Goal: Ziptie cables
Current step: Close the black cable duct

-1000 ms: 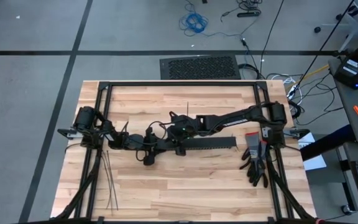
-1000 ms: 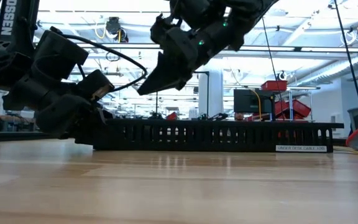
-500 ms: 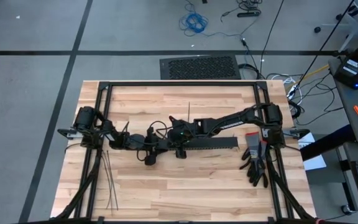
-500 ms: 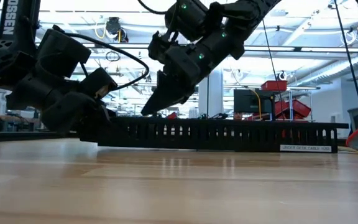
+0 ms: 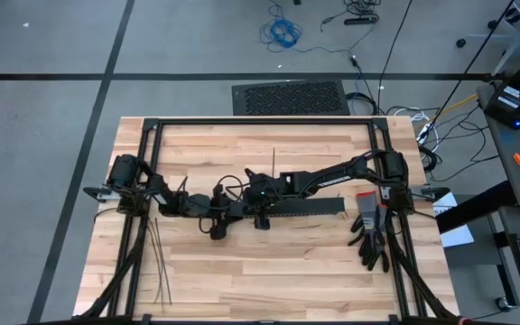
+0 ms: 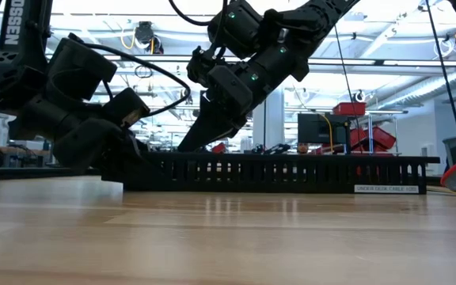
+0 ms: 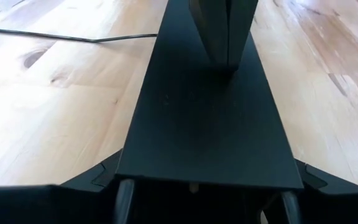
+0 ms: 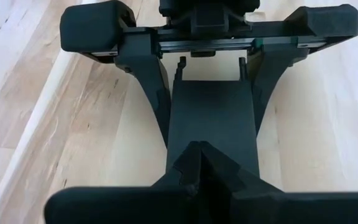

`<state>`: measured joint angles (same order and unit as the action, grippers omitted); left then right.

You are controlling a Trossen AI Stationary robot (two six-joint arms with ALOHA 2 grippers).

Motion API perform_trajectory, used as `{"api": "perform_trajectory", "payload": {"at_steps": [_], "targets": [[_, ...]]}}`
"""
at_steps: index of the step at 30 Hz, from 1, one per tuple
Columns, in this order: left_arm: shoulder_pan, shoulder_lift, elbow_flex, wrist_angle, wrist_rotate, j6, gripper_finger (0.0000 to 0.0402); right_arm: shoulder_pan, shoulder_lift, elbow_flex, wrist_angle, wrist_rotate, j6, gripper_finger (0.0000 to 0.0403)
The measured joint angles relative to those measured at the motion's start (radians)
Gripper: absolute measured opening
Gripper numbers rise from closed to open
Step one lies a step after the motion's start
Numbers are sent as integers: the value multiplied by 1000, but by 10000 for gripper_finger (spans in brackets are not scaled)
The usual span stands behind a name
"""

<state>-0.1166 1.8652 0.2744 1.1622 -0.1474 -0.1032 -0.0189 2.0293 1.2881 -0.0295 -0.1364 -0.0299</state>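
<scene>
A long black slotted duct (image 5: 310,208) lies flat on the wooden table, running left to right. My left gripper (image 5: 227,213) is at the duct's left end with a finger on each side of it. My right gripper (image 6: 184,147) is shut and slants down onto the duct's top near that same end. Cables are in view on the floor beyond the table. Several zipties (image 5: 161,262) lie on the table near the left front. One more thin dark strip (image 5: 273,161) lies beyond the duct. My left gripper pinches the duct's left end across its width, one finger (image 8: 149,93) on each long side wall (image 8: 178,106). The fingers come nearly level from the table's left and lie along the duct, which rests flat on the table. My right gripper sets its shut fingertips (image 7: 222,37) on the duct's flat top (image 7: 225,74), a little in from the left end. It comes slanting down from the table's right.
A pair of black and red gloves (image 5: 373,230) lies on the table at the right, by the right arm's base. Black frame rails (image 5: 260,122) border the table. Bare wood shows in front of the duct (image 6: 228,237).
My right gripper has sunk, still shut, toward the duct's left end, and its tips now reach the duct's top. My left gripper and the duct have shifted slightly to the right.
</scene>
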Motion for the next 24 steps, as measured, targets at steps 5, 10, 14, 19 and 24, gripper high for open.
{"api": "perform_trajectory", "payload": {"at_steps": [5, 10, 14, 19, 24], "targets": [[0, -13, -1, 6, 24, 14, 261, 0, 0, 0, -10, -4, 0, 0], [44, -32, 4, -15, 154, -52, 275, 2, 0, 1, -21, -12, 1, 0], [108, -36, 6, -91, 292, -93, 317, 1, 1, 0, -22, -9, 1, 0], [119, -63, 4, -98, 323, -98, 346, 2, 2, 0, -23, -4, 11, 0], [118, -161, -21, -231, 288, -94, 350, 1, 2, -1, -23, -7, 14, 0]]}}
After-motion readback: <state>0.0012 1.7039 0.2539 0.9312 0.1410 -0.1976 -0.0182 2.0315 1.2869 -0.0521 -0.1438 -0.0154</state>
